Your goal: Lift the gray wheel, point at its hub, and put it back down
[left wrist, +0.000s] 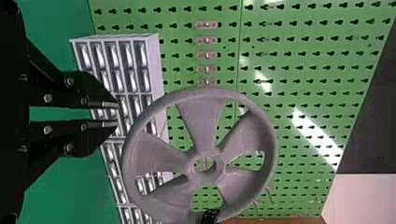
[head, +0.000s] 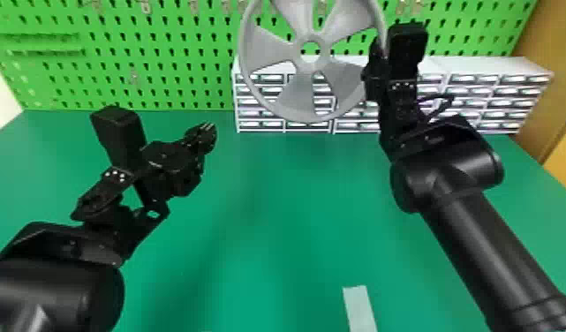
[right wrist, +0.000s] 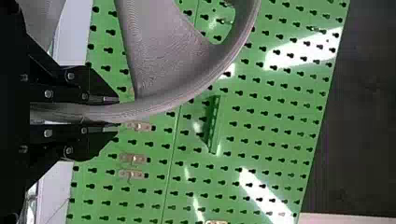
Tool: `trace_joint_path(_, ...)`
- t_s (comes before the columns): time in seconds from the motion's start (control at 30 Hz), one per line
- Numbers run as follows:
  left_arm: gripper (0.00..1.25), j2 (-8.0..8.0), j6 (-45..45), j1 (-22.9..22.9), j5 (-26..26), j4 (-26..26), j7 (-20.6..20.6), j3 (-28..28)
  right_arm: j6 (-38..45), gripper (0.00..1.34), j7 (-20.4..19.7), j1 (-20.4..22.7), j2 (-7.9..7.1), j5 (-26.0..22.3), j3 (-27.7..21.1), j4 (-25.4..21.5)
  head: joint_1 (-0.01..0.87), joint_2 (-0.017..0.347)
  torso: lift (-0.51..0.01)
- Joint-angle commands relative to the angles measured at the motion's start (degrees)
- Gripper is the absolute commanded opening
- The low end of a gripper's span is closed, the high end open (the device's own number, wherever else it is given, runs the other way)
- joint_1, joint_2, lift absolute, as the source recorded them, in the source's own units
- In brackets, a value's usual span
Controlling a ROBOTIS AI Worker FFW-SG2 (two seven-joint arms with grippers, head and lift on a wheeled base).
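Wheel (head: 268, 49): raised above the table (head: 290, 198), roughly upright, its open face towards the robot, in front of the drawers (head: 259, 93) and pegboard (head: 162, 44).
Rim (right wrist: 163, 105): gripped at its right side in the head view, which leaves the spokes and middle uncovered for pointing.
Right end effector (right wrist: 116, 113): closed on the rim, one finger to each side; a thin edge suits such flat fingers, though an off-centre hold may let the wheel sag or twist.
Left end effector (left wrist: 117, 115): empty, fingers a little apart, low on the hub's other side from the gripping arm, well placed to point without crossing it.
Hub (head: 323, 57): well apart from the left fingers; pointing looks the step in hand, calling for a raise and turn towards it without a knock.
Table: lowering comes last, probably with the grip kept until the wheel rests steadily.
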Motion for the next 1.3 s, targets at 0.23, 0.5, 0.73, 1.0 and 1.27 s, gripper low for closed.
trace_joint_path(0.23,0.02,1.47,-0.4,-0.7,1.1,-0.8,0.1,-2.2,-0.9,0.01,0.7,-0.8,-0.42,-0.9,1.7,0.5,0.692,0.048,-0.088)
trace_joint_path(0.5,0.02,1.65,-0.4,-2.0,1.7,-1.1,0.1,-3.3,-1.9,0.01,1.0,-0.9,-0.60,-0.9,3.4,0.9,0.692,0.048,-0.088)
trace_joint_path(0.73,0.02,1.73,-0.4,-4.3,2.8,-1.1,0.5,-6.0,-2.6,0.01,1.0,-1.7,-0.60,-0.5,6.0,1.9,0.692,0.048,-0.088)
trace_joint_path(1.0,0.02,2.00,-2.0,-7.3,3.1,0.4,1.4,-9.2,-3.1,0.01,1.0,-1.6,-0.16,-0.7,7.4,2.5,0.692,0.048,-0.088)
trace_joint_path(1.27,0.02,2.09,-7.0,-11.0,3.1,6.2,3.7,-12.9,-3.6,0.01,1.5,-1.1,0.02,-1.1,9.2,2.5,0.692,0.048,-0.088)
